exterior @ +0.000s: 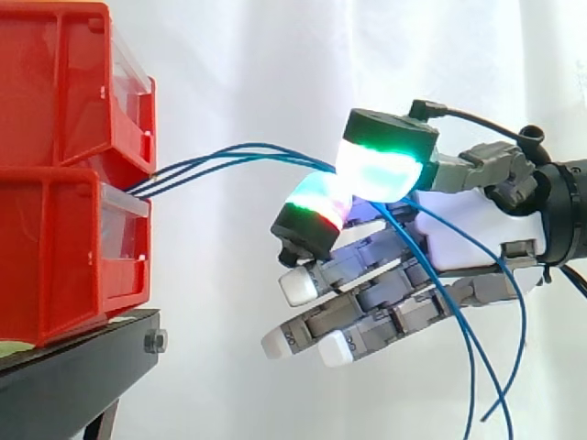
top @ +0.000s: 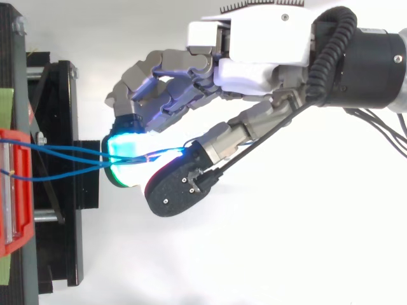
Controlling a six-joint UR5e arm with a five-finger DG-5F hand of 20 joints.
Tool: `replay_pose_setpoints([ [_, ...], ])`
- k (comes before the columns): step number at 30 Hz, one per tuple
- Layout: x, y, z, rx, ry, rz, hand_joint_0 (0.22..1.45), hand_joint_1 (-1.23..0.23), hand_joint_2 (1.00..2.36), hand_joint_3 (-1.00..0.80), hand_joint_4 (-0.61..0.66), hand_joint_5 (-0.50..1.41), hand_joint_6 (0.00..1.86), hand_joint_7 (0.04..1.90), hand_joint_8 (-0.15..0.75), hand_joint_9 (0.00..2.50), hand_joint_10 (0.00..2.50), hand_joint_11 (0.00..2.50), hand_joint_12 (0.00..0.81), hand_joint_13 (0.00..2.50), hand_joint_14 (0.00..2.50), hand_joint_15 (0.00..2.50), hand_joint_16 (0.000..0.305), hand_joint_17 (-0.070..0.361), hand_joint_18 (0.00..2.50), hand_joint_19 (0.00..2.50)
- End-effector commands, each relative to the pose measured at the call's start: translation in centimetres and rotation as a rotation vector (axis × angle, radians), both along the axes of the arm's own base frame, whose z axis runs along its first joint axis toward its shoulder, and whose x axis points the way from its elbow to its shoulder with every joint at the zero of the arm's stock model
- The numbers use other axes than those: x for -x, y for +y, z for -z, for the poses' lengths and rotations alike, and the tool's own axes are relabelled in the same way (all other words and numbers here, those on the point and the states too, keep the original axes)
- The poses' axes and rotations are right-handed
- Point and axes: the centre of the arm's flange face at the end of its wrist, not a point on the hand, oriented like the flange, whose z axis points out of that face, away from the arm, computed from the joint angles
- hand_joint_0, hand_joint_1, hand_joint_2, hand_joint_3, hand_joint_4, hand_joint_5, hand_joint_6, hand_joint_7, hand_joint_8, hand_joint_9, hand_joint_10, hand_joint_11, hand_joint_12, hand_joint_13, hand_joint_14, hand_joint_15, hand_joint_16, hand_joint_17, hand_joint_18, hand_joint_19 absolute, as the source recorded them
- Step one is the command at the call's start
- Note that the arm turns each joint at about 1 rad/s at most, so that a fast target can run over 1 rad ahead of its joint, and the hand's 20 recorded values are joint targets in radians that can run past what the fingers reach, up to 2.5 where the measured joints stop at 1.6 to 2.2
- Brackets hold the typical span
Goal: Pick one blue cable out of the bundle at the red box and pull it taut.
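Arm [top: 375, 60] enters from the right, wrist held level. Robot hand [exterior: 468, 229] points left. Thumb [exterior: 385, 165] and one finger [exterior: 316, 211] are closed together, their pads glowing cyan and green, the finger's pad edged with red. They pinch the blue cables [exterior: 229, 154] between them. The remaining fingers [exterior: 367, 316] lie nearly straight below, drooping slightly, with white pads.

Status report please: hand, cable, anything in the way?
Hand shut on blue cables, pinched between pads. Cables bowed from red bins, not taut. No obstruction seen.
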Motion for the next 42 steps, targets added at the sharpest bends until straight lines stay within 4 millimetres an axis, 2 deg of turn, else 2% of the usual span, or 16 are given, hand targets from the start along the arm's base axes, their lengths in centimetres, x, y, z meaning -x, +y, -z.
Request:
replay_pose_setpoints([
  [1, 0.01, 0.01, 0.0, 0.001, 0.001, 0.0, 0.68, -0.88, 1.0, -0.5, 0.09, -0.17, 0.86, 0.98, 0.283, 0.63, 0.01, 0.4, 0.362, 0.24, 0.0, 0.0, 0.055, 0.124, 0.47, 0.19],
  [9, -0.04, 0.12, -0.07, -0.001, -0.001, -0.001, 0.55, -0.69, 1.0, -0.5, 0.1, -0.16, 0.84, 0.96, 0.29, 0.64, 0.01, 0.38, 0.373, 0.22, 0.0, 0.0, 0.057, 0.128, 0.45, 0.22],
  [14, -0.02, 0.24, -0.14, -0.002, 0.005, -0.002, 0.55, -0.66, 1.0, -0.5, 0.1, -0.16, 0.84, 0.97, 0.298, 0.65, 0.01, 0.37, 0.375, 0.23, 0.0, 0.0, 0.057, 0.129, 0.45, 0.22],
  [16, -0.05, 0.24, -0.21, -0.001, 0.004, -0.003, 0.6, -0.66, 1.0, -0.5, 0.09, -0.15, 0.83, 1.01, 0.292, 0.66, 0.01, 0.38, 0.367, 0.23, 0.0, 0.0, 0.056, 0.125, 0.44, 0.23],
  [21, -0.05, 0.24, -0.21, -0.002, 0.004, -0.002, 0.63, -0.75, 1.01, -0.33, 0.07, -0.15, 0.85, 1.05, 0.297, 0.67, 0.01, 0.39, 0.366, 0.24, 0.0, 0.0, 0.055, 0.125, 0.46, 0.21],
  [27, -0.04, 0.24, -0.3, -0.002, 0.007, -0.002, 0.65, -0.84, 1.02, -0.21, 0.06, -0.16, 0.86, 1.06, 0.285, 0.68, 0.01, 0.38, 0.365, 0.25, 0.0, 0.0, 0.055, 0.123, 0.48, 0.2],
  [42, -0.08, 0.24, -0.52, 0.0, 0.008, -0.003, 0.76, -0.95, 1.02, -0.28, -0.1, -0.18, 0.88, 0.98, 0.248, 0.59, 0.01, 0.34, 0.349, 0.22, 0.0, 0.0, 0.054, 0.122, 0.45, 0.18],
])
